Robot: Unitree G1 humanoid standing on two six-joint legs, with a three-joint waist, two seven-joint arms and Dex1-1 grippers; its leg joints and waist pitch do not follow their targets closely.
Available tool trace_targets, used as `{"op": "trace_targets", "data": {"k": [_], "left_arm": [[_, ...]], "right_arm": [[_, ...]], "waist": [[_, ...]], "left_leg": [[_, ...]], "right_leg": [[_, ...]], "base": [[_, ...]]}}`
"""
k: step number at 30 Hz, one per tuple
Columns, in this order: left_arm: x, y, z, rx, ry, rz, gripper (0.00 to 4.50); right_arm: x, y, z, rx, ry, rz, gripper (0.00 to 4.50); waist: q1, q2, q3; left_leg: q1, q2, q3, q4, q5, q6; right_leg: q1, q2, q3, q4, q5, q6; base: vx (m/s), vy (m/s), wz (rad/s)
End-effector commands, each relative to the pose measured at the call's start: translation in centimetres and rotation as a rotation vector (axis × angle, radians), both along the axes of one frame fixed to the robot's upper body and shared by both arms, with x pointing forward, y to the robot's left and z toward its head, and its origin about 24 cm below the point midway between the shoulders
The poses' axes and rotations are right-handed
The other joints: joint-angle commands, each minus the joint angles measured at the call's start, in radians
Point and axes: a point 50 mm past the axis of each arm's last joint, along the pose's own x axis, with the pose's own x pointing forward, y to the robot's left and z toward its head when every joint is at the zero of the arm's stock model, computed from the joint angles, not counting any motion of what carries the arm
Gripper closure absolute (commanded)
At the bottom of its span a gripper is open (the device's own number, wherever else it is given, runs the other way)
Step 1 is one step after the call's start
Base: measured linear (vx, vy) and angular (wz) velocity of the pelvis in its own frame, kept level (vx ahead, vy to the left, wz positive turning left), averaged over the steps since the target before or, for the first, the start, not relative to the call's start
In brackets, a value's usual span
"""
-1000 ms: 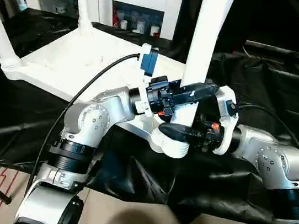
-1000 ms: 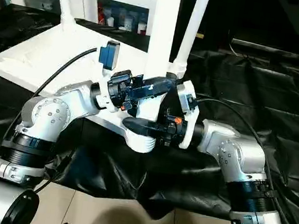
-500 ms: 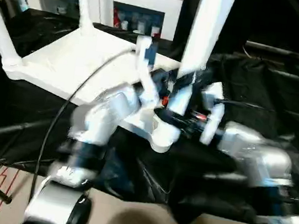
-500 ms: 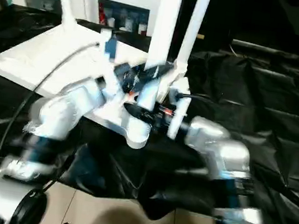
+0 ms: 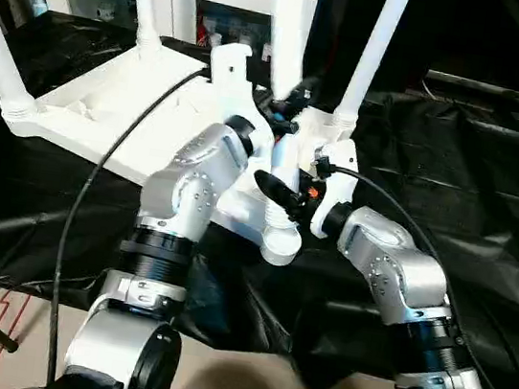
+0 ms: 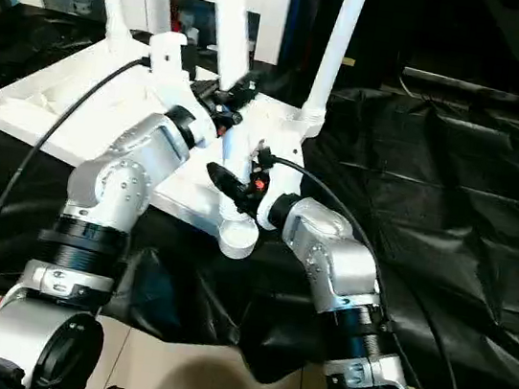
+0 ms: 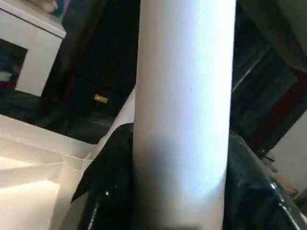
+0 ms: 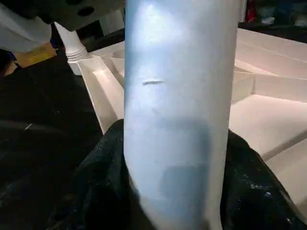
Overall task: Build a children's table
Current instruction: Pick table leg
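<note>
1. The white plastic rectangular table top (image 5: 118, 102) lay upside down, ribbed underside up, on a counter draped in black sheeting (image 5: 492, 189).
2. Three white round tube legs (image 5: 384, 48) stood upright in its corner sockets.
3. At the near corner socket (image 5: 277, 241), the left tool (image 5: 286, 111) and right tool (image 5: 284, 193) both gripped a fourth white tube leg (image 7: 184, 110), fingers (image 8: 103, 182) clasping either side.

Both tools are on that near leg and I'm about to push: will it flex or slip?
The near leg looks like a stiff tube, so it probably won't bend. Its smooth white surface may slip in the left tool. Likely light, being plastic.
</note>
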Motion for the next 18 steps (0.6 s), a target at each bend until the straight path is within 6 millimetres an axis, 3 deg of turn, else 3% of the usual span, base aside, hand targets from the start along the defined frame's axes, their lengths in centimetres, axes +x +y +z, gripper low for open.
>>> {"op": "trace_targets", "data": {"k": [1,3,5,11,15,18], "left_arm": [[-0.1,-0.6,0.5,-0.009,-0.016,-0.013,2.6],[-0.3,-0.8,0.6,-0.01,-0.029,-0.037,2.62],[-0.3,-0.9,0.7,-0.006,-0.038,-0.051,2.63],[-0.6,-0.6,1.1,0.03,-0.092,-0.179,2.65],[-0.8,-0.3,1.7,-0.023,-0.114,-0.298,2.65],[-1.4,-0.4,2.1,-0.059,-0.133,-0.417,2.65]], "right_arm": [[0.5,-0.4,1.4,0.008,-0.062,-0.03,2.53],[0.3,-0.5,1.4,0.036,-0.042,0.002,2.53],[0.2,-0.7,1.6,0.05,-0.034,0.023,1.83],[-0.4,-3.5,2.8,0.093,0.002,0.17,1.41],[-0.7,-5.4,3.1,0.076,0.05,0.266,0.99],[-0.9,-6.2,3.1,0.079,0.084,0.303,0.95]], "waist": [[-0.002,-0.008,-0.084],[-0.002,-0.009,-0.084],[-0.001,-0.01,-0.084],[0.003,-0.013,-0.085],[0.007,-0.016,-0.085],[0.006,-0.018,-0.085]], "left_leg": [[0.02,0.023,-0.013,-0.066,-0.194,0.003],[0.02,0.022,-0.012,-0.066,-0.187,0.007],[0.02,0.023,-0.012,-0.065,-0.184,0.011],[0.017,0.022,-0.011,-0.062,-0.156,0.034],[0.018,0.019,-0.008,-0.057,-0.157,0.043],[0.016,0.019,-0.009,-0.056,-0.155,0.041]], "right_leg": [[0.057,-0.051,0.047,-0.069,-0.265,-0.135],[0.058,-0.05,0.047,-0.067,-0.248,-0.139],[0.059,-0.05,0.048,-0.066,-0.241,-0.142],[0.063,-0.05,0.049,-0.06,-0.206,-0.159],[0.065,-0.052,0.046,-0.062,-0.235,-0.171],[0.065,-0.054,0.045,-0.063,-0.256,-0.174]], "base": [[0.0,0.0,0.0],[0.0,0.0,0.0],[0.0,0.0,0.0],[0.0,0.0,0.0],[0.0,0.0,0.0],[0.0,0.0,0.0]]}}
